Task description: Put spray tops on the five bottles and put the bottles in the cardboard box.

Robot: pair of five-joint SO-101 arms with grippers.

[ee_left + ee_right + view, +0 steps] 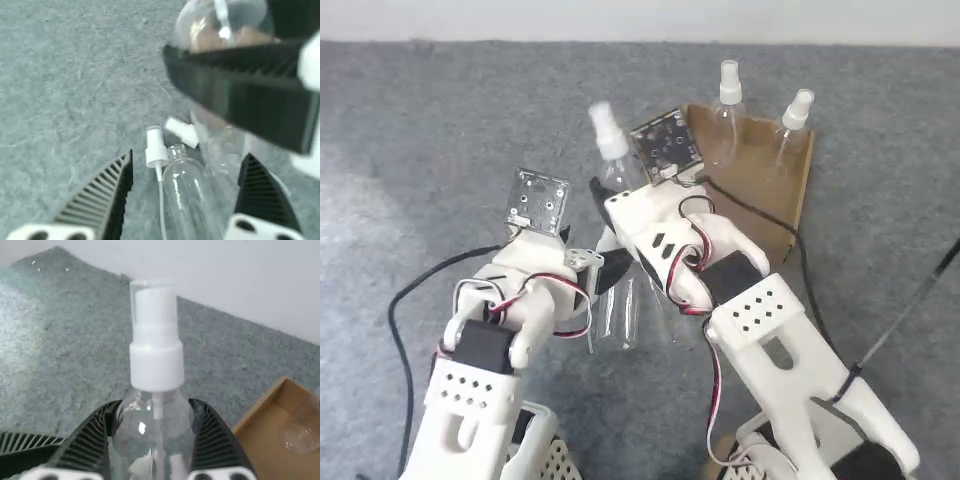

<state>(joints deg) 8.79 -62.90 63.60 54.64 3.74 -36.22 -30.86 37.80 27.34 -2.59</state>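
BOTTLING JOB AT THE HALFWAY MARK: The right gripper (155,412) is clamped around the shoulders of a clear held bottle (152,427) whose white spray top (156,340) is already fitted. It holds the bottle upright above the grey counter (440,150), near the cardboard box (760,190) but not yet inside it. Two capped bottles (729,95) stand in the box at its far end. On this showing, three of the five carry their tops and two are boxed.

The left gripper (187,165) hangs with its jaws spread wide and empty over the unfinished work. An uncapped bottle (187,200) lies on its side on the counter. A loose spray top (155,147) with its dip tube lies just beside the bottle's neck, and a second loose top (182,132) lies close by. From above, the clear plastic lying between the two arms looks like two bottles, though the count cannot be told for certain.

Left to do, by this reckoning: set the held bottle in the box, cap the ones lying down, and box those as well.
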